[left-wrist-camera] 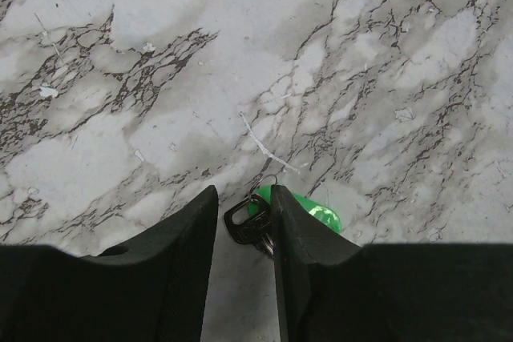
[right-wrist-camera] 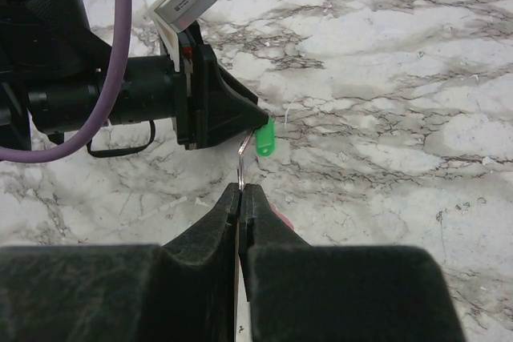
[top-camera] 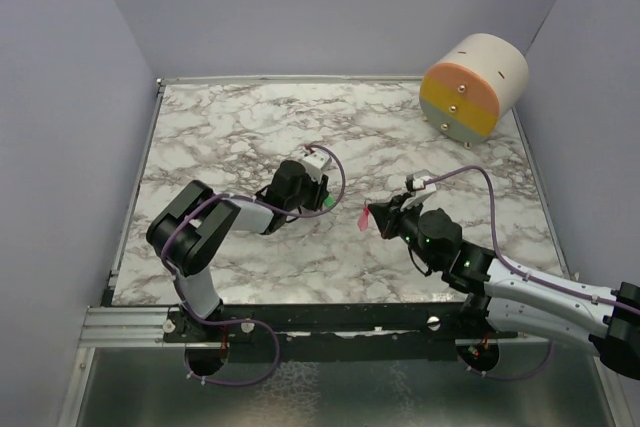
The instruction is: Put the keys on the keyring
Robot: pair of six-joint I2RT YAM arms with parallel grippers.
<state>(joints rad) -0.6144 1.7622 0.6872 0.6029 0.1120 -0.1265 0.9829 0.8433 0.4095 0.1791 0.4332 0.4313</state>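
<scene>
Keys this small are light, stiff and slippery: hold the green key [right-wrist-camera: 264, 138] by its plastic head. Your left gripper [left-wrist-camera: 244, 191] brackets it, but I cannot tell if it grips. At its three o'clock, your right gripper [right-wrist-camera: 241, 191] pinches the wire keyring [right-wrist-camera: 240, 167], with the pink-red key [top-camera: 363, 218] at its tip.

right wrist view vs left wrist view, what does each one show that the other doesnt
Only the right wrist view: the right gripper shut on the thin wire keyring, a sliver of the pink key beside its finger, and the left gripper seen from outside with its purple cable.
Only the left wrist view: a dark key piece between the left gripper's fingers, which stand a little apart.
Both: the green key at the left gripper's tip, and the marble table.
</scene>
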